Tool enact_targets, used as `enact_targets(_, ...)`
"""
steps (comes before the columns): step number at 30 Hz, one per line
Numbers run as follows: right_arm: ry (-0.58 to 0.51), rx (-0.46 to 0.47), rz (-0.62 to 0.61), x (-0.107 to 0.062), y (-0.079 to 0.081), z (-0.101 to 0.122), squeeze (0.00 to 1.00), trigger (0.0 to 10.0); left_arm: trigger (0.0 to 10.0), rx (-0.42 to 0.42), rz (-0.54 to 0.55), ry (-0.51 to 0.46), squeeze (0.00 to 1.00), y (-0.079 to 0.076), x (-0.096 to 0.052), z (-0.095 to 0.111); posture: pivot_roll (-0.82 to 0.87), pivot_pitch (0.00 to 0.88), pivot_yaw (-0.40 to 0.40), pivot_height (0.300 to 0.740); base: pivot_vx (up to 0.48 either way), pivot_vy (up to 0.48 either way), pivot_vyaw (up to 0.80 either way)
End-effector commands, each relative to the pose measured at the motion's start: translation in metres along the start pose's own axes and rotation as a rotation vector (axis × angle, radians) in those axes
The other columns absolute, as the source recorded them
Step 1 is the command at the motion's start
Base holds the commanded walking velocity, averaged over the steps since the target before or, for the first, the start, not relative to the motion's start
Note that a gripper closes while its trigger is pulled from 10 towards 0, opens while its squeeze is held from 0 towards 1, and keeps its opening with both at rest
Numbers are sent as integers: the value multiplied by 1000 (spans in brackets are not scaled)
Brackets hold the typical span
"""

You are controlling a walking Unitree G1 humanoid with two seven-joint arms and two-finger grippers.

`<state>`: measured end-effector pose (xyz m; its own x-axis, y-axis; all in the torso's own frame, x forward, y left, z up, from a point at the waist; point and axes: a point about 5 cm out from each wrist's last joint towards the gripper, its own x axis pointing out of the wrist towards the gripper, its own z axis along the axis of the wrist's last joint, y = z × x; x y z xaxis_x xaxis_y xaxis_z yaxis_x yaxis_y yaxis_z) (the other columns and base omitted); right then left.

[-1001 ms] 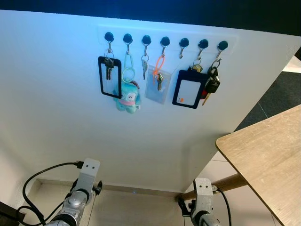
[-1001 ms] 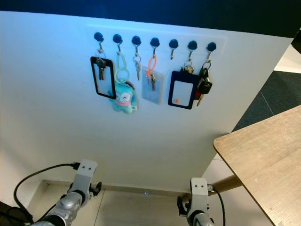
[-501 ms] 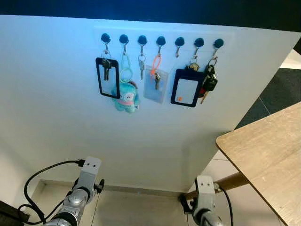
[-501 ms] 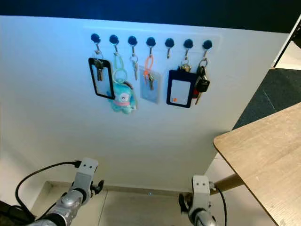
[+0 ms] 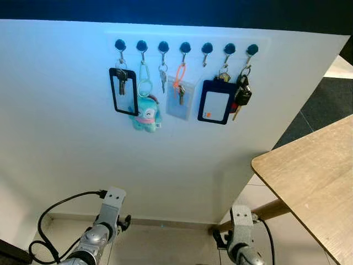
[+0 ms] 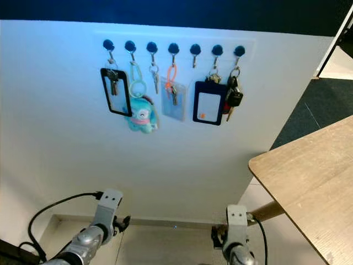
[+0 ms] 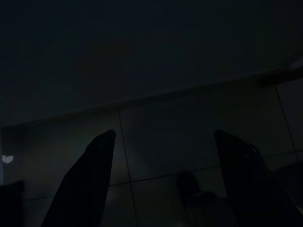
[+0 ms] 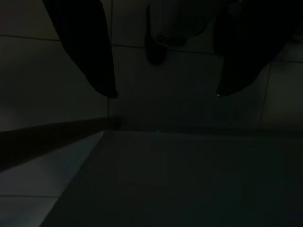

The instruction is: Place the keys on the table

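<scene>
A bunch of keys [image 5: 241, 97] with a black car fob and a red tag hangs from the rightmost of seven dark round hooks [image 5: 185, 47] on a smooth white wall [image 5: 71, 143], at about 1 o'clock. Beside it hang a black badge holder [image 5: 216, 106], a clear sleeve and a teal plush charm [image 5: 145, 114]. The pale wooden table [image 5: 314, 182] juts in at 4 o'clock. In the dim wrist views, the left gripper [image 7: 163, 142] and right gripper [image 8: 165, 94] seem spread apart over tiled floor.

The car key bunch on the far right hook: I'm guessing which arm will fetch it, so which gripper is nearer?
Right. The right gripper hangs low, roughly below the car key bunch; the left gripper hangs equally low but far off to its left. Both are open over the floor.
</scene>
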<state>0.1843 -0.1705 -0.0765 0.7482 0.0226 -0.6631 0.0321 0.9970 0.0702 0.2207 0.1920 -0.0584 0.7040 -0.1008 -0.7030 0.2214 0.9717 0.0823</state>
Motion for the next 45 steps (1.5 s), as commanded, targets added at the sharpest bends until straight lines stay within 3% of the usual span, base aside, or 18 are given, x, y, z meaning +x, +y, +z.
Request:
enact_targets(1, 19, 15, -8, -2, 0, -6, 0, 10000, 10000, -24, 13, 10, 0, -1, -1, -5, 39, 0, -17, 740, 0, 0, 0)
enact_targets(3, 26, 16, -12, -3, -2, -8, 0, 10000, 10000, 22, 53, 52, 0, 2, -1, -8, 47, 0, -25, 740, 0, 0, 0)
enact_targets(9, 30, 3, -7, -4, -4, -9, 0, 10000, 10000, -14, 82, 64, 0, 6, -1, -8, 58, 0, -34, 740, 0, 0, 0)
enact_targets(16, -35, -5, 3, 7, -2, 18, 0, 10000, 10000, 29, 67, 57, 0, 5, 1, -2, 67, 62, -31, 740, 0, 0, 0)
enact_targets(27, 37, 2, 17, 5, 4, 5, 0, 10000, 10000, -11, 85, 88, 0, 7, -3, -14, 74, 0, -32, 740, 0, 0, 0)
enact_targets(31, 53, 6, 10, 3, 4, 0, 0, 10000, 10000, 35, 98, 143, 0, 9, -4, -20, 80, 0, -39, 740, 0, 0, 0)
enact_targets(34, 48, 2, 13, 4, 4, 2, 0, 10000, 10000, 11, 93, 100, 0, 10, -1, -8, 87, 46, -42, 740, 0, 0, 0)
enact_targets(38, 24, 6, 15, 6, 4, 9, 0, 10000, 10000, -1, 77, 38, 0, 9, 3, 7, 93, 45, -49, 740, 0, 0, 0)
enact_targets(45, 25, 14, 3, 5, 0, 7, 0, 10000, 10000, -36, 86, 32, 0, 9, 2, 6, 94, 0, -47, 740, 0, 0, 0)
